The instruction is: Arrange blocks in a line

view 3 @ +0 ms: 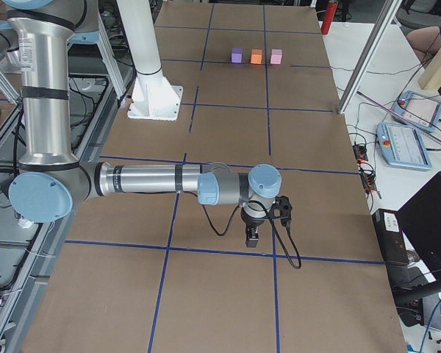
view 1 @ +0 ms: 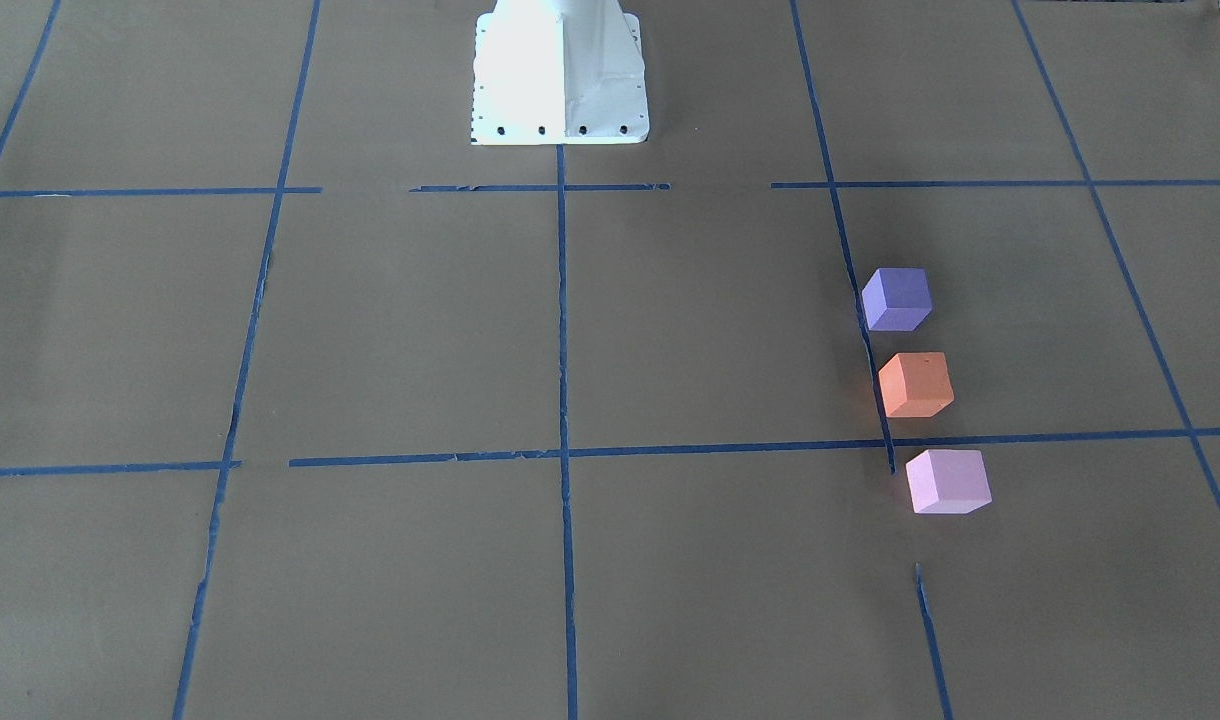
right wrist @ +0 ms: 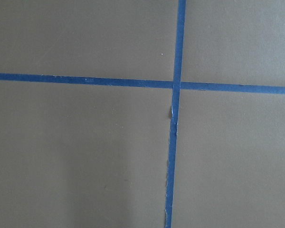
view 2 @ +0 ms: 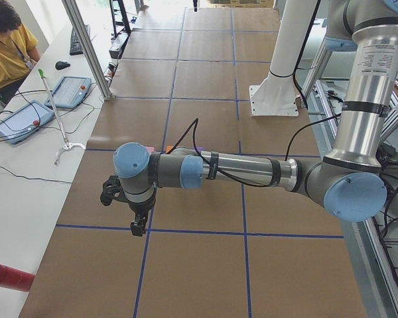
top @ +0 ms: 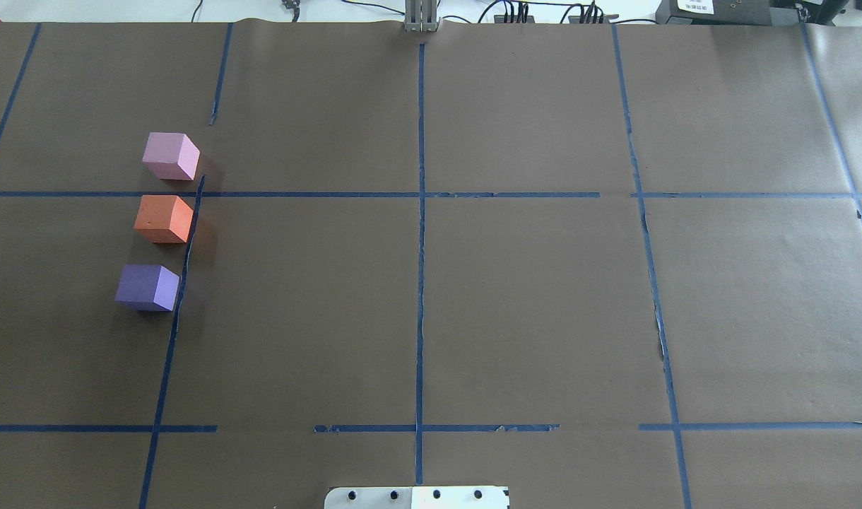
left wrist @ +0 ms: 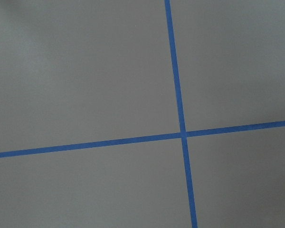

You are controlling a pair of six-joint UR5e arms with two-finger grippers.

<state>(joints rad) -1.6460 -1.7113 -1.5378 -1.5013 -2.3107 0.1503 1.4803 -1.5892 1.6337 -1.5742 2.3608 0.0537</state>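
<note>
Three cubes stand in a straight row on the robot's left side of the table, apart from each other: the dark purple block [top: 148, 287] nearest the robot, the orange block [top: 164, 218] in the middle, the pink-lilac block [top: 170, 156] farthest. They also show in the front view: the purple [view 1: 897, 299], the orange [view 1: 916, 384], the pink [view 1: 948, 481]. My left gripper [view 2: 138, 225] shows only in the exterior left view, my right gripper [view 3: 252, 239] only in the exterior right view. Both hang over bare table far from the blocks. I cannot tell whether either is open or shut.
Brown paper with a blue tape grid [top: 420, 283] covers the table. The white robot base [view 1: 560, 75] stands at the near middle edge. Both wrist views show only paper and tape crossings. Operators' pendants [view 2: 26, 116] lie on a side bench.
</note>
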